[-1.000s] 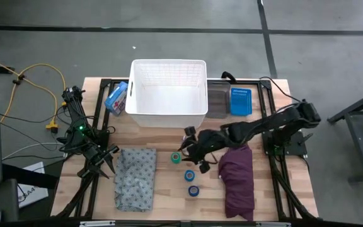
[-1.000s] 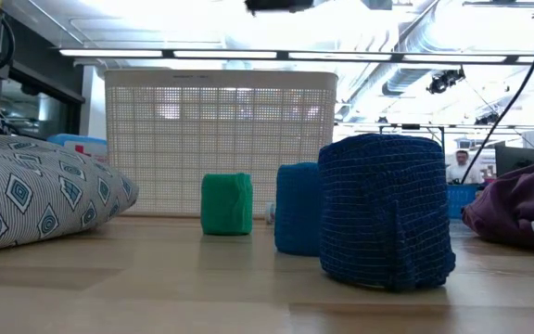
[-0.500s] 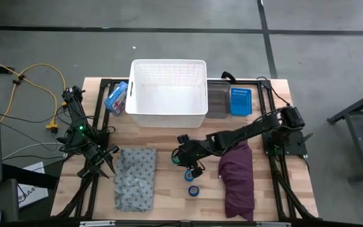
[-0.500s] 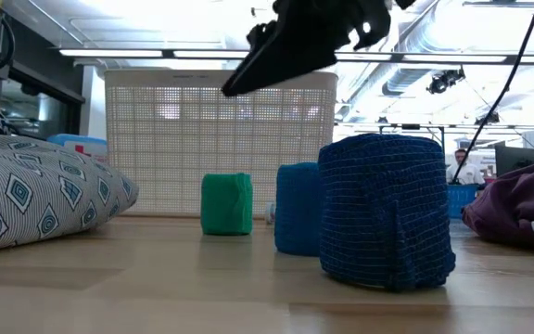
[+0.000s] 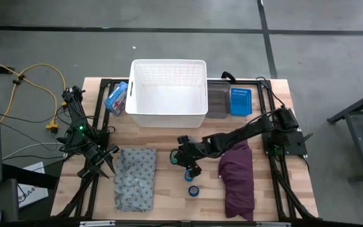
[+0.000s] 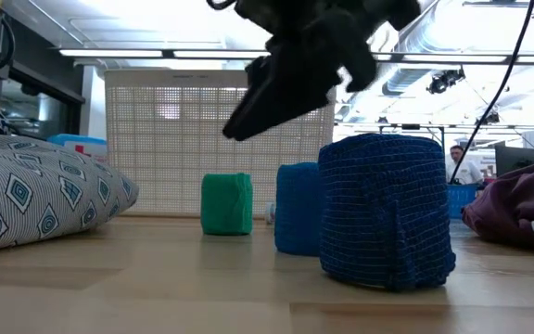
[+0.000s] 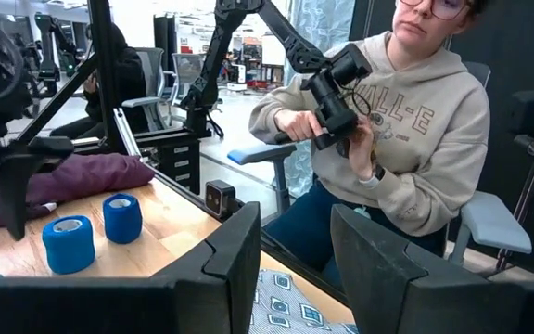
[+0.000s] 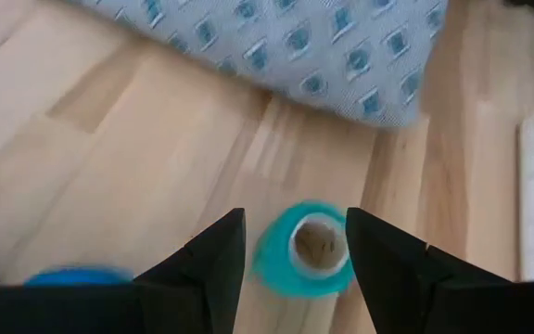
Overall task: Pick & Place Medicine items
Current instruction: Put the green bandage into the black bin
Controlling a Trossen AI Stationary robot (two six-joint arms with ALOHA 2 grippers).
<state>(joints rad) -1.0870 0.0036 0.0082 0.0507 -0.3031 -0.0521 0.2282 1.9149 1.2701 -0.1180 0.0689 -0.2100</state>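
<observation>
The green tape roll [image 5: 176,157] stands on end on the table, ahead of the white basket, and also shows in the low view [image 6: 227,204]. Two blue rolls [image 5: 194,190] [image 6: 387,209] [image 6: 297,209] stand nearer the table's near edge. My right gripper [image 5: 184,157] [image 6: 281,88] hovers open above the green roll [image 8: 304,249], which shows between its fingers from above. My left gripper [image 5: 101,165] [image 7: 295,264] waits open at the table's left edge, beside the grey patterned cloth. I cannot make out the yellowish tube or the vial.
The white basket [image 5: 169,113] stands at the table's far middle. A blue box [image 5: 116,98] lies to its left, a grey tray [image 5: 217,101] and a blue item [image 5: 240,101] to its right. The grey patterned cloth [image 5: 135,180] lies left, the purple cloth [image 5: 238,180] right. A seated person [image 7: 406,121] is beyond the table.
My right gripper has moved toward the table's left and near edge and has come down over the green roll. It has come into the low view from above. The rolls and cloths have stayed where they were.
</observation>
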